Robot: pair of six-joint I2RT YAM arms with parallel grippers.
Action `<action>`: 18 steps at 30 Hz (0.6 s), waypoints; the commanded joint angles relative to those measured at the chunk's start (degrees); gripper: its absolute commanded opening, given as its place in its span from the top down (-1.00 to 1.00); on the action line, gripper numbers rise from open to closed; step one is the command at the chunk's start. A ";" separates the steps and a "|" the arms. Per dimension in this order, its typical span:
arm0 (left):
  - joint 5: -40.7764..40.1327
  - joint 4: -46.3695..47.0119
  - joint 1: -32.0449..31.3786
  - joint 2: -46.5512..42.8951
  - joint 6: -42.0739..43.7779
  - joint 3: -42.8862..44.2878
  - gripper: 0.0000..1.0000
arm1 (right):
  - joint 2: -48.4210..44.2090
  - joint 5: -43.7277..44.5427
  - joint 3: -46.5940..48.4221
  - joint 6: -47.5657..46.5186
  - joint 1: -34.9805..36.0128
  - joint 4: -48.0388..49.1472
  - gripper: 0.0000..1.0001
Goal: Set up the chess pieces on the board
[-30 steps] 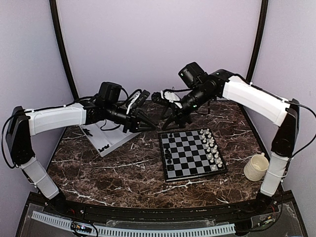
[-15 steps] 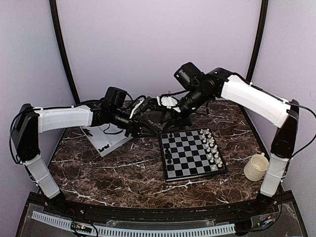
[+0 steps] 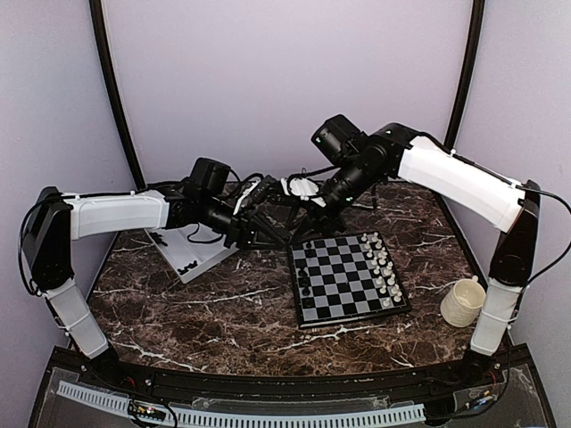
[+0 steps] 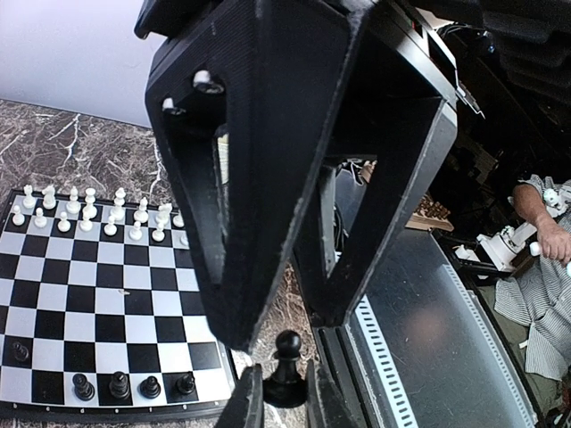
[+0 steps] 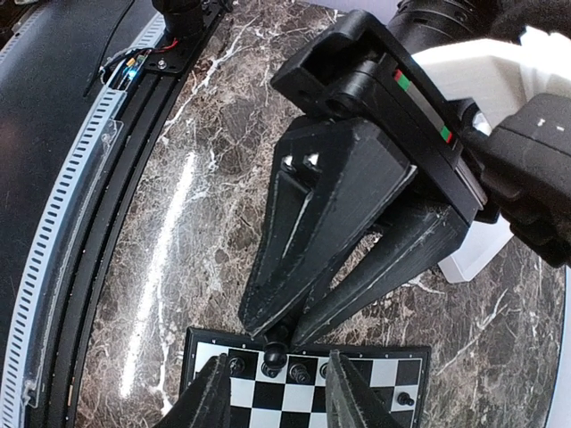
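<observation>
The board lies right of centre, with a few black chess pieces along its left side and white chessmen along its right. My left gripper is at the board's far left corner, shut on a black pawn by its base. My right gripper meets it from the other side, open. In the right wrist view the right gripper has its fingertips either side of the pawn's head, not touching. The left gripper shows at the bottom edge of the left wrist view.
A white two-compartment tray with several loose black chessmen stands at the back left. A cream mug stands right of the board. Purple walls close in the back and sides.
My left gripper has moved right to the board's far left corner with the pawn. My right gripper has shifted slightly left to meet it.
</observation>
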 commanded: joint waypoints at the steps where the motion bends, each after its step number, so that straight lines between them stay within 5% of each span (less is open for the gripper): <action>1: 2.61 0.04 -0.36 -0.15 -0.26 0.80 0.87 | -0.53 -2.54 0.27 0.52 0.77 0.51 0.28; 18: 4.10 1.83 -0.32 -1.32 -0.87 0.00 0.88 | -0.18 -3.30 -1.04 1.29 1.44 1.16 0.47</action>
